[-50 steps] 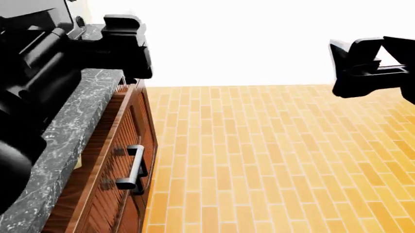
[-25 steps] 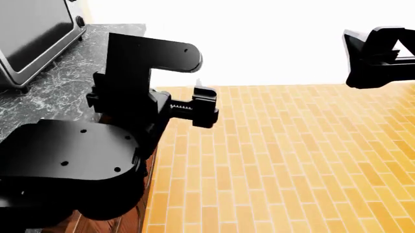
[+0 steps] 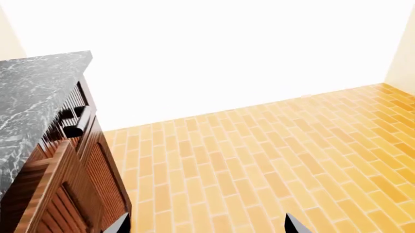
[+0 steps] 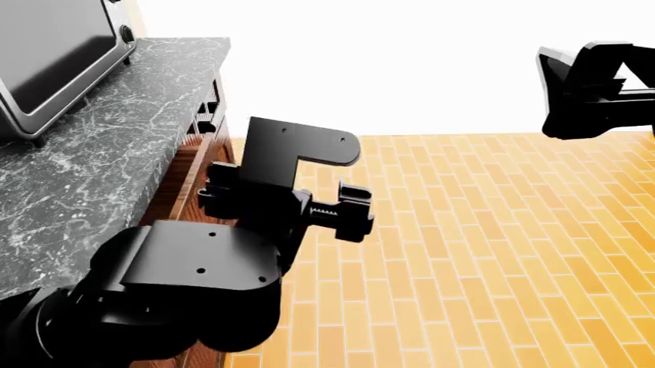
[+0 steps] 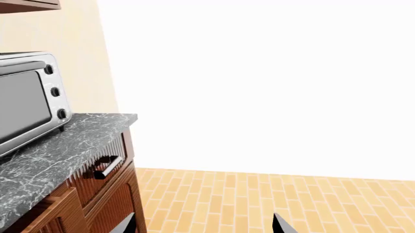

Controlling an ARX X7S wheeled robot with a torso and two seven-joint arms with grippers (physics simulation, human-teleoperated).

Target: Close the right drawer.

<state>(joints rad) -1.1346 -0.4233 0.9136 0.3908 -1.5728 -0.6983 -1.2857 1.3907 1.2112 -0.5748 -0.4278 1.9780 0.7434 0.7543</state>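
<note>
The right drawer [image 3: 58, 170] stands pulled out from under the grey marble countertop [image 3: 39, 92], and its ribbed brown front juts past the neighbouring fronts. In the right wrist view this drawer [image 5: 45, 211] shows at the lower corner. In the head view only a strip of the drawer [image 4: 192, 180] shows beside my left arm, and its handle is hidden. My left gripper [image 4: 297, 205] hangs open over the brick floor, just out from the cabinet, holding nothing. Its two tips spread wide in its own view [image 3: 207, 227]. My right gripper [image 4: 591, 88] floats open far to the right [image 5: 204, 225].
A steel toaster oven [image 4: 51, 61] sits on the countertop [image 4: 113, 153]. A closed drawer front with a bar handle [image 5: 107, 167] lies beyond the open one. Orange brick floor [image 4: 481, 253] spreads in front of the cabinets.
My left arm has dropped lower and shifted right, off the countertop's front edge, uncovering the marble edge and drawer strip. The right gripper has hardly moved.
</note>
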